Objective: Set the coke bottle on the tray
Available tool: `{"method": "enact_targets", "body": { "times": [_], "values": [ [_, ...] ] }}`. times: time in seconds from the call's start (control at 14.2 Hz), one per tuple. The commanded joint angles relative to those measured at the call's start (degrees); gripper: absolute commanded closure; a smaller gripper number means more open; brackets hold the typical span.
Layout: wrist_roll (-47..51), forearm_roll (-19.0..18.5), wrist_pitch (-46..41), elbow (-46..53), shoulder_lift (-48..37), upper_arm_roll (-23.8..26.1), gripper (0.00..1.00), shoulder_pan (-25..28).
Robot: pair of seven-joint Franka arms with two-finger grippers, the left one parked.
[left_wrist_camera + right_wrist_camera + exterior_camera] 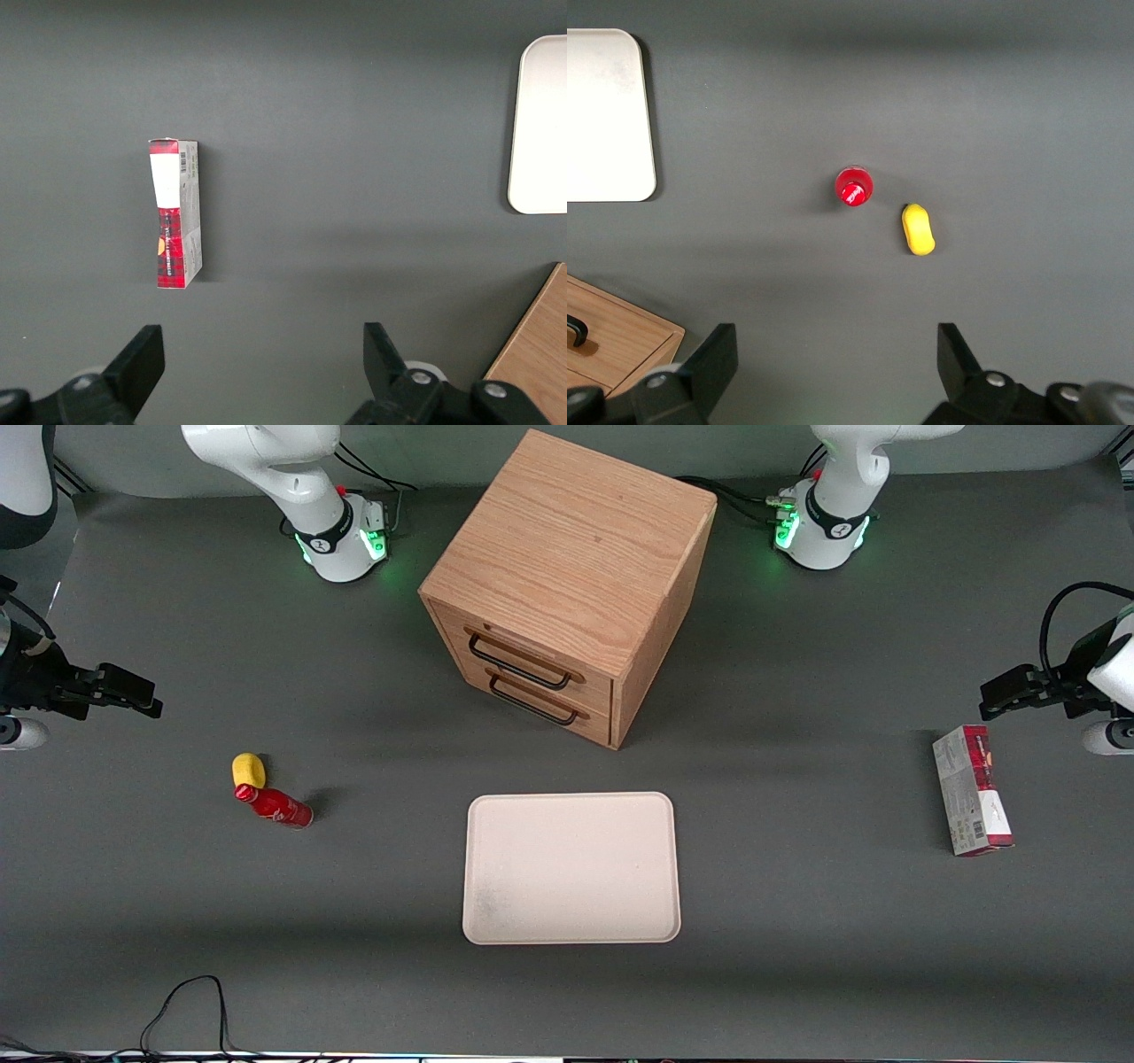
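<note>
Gripper: the gripper [152, 707], at the front view's left edge, hangs above the table with fingers spread wide, holding nothing.
Bottle: the coke bottle [273, 806] stands upright lower left, just beside a yellow lump [248, 769].
Approach: descend over the cap, avoiding the lump.
Tray: the tray [571, 868], bottom centre, is bare.
Surface: dark grey table [797, 921].
</note>
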Motion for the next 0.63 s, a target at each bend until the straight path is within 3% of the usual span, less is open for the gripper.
{"method": "enact_targets", "body": {
  "times": [0.0, 0.56],
  "values": [
    [-0.61, -0.43, -0.89, 0.10, -0.69, -0.61, 0.00, 0.61],
    [-4.20, -0.52, 0.34, 0.28, 0.36, -1.22, 0.00, -1.66]
  ]
}}
